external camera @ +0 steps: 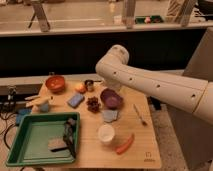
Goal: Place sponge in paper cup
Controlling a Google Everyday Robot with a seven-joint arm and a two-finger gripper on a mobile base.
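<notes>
Sponge (75,100) left of bowl (111,98); paper cup (106,134) in front, right of tray (37,139); claw hidden behind arm (150,85).

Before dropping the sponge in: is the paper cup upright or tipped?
Upright: the paper cup stands with its round mouth up. The gripper is out of view.

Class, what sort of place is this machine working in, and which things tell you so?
Probably a robot test area staged like a kitchen: a wooden table holding a paper cup, a sponge, a purple bowl and a green tray. The claw is out of sight, seemingly behind the white arm.
</notes>
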